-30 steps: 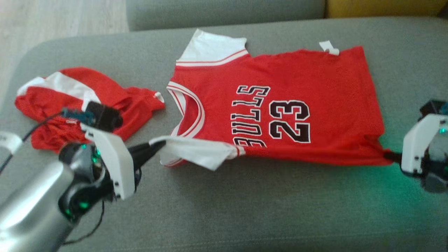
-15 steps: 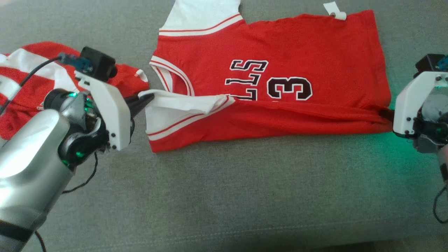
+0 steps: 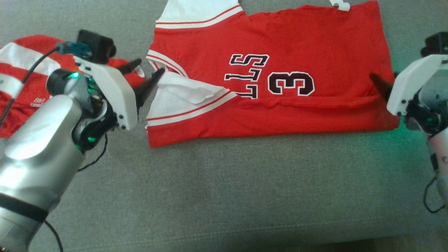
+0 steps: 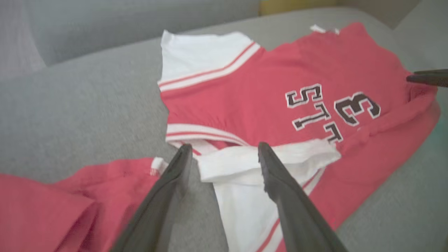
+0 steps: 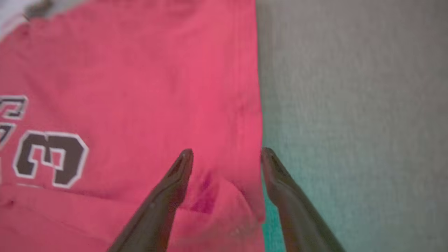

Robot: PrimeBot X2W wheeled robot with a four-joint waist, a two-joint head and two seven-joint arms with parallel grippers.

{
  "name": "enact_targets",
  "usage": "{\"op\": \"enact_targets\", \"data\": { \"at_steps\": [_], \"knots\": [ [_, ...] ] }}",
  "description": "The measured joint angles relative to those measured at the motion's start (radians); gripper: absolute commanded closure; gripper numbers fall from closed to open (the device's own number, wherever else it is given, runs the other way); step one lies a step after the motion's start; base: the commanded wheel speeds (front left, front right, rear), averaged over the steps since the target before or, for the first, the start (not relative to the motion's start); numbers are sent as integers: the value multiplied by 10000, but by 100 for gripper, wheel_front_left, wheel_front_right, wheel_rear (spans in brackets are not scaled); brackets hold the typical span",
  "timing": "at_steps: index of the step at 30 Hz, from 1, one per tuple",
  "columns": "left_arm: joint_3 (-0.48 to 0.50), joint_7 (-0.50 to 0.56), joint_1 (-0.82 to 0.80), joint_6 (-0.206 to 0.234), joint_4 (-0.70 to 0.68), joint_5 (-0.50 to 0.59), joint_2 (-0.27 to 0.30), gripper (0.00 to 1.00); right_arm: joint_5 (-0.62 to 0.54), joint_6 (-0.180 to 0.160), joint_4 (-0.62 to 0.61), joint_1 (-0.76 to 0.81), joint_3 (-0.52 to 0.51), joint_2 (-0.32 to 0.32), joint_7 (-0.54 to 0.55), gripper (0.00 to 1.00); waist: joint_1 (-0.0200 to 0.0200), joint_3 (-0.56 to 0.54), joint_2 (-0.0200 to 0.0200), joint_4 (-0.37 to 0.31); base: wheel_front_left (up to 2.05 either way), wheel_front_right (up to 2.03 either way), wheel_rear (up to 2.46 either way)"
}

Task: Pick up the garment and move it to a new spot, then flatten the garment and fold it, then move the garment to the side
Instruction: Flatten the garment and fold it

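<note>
The jersey [image 3: 280, 87] is laid half-folded on the sofa [image 3: 224, 192]. The left fingers [image 4: 276, 189] and right fingers [image 5: 168, 189] are held apart, nothing gripped. The fold could be dragged open if the white sleeve [image 3: 182, 92] is snagged.

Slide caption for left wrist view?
Open left hand at the white sleeve of a half-folded red jersey on a grey couch.

Jersey [image 3: 297, 42] on the sofa [image 3: 224, 192], second garment [image 3: 21, 73] — just left of it
</note>
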Motion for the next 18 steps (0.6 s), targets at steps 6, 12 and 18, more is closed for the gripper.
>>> {"op": "enact_targets", "data": {
  "at_steps": [6, 12, 18],
  "knots": [
    [817, -2247, 43, 374, 579, 48, -660, 0, 2, 0, -573, -16, 299, 148, -3127, 0, 0, -317, 0, 6, 0, 0, 0],
    [1626, -4311, 547, 949, 602, -144, -1244, 0, -309, 0, -1448, 648, 690, 151, -5986, 0, 0, -759, 0, -10, 0, 0, 0],
    [3321, -4769, 2666, 1896, -738, 663, -2228, 0, -1530, 0, -1941, 2522, -75, 700, -8608, 0, 0, -1448, 0, 53, 0, 0, 0]
  ]
}}
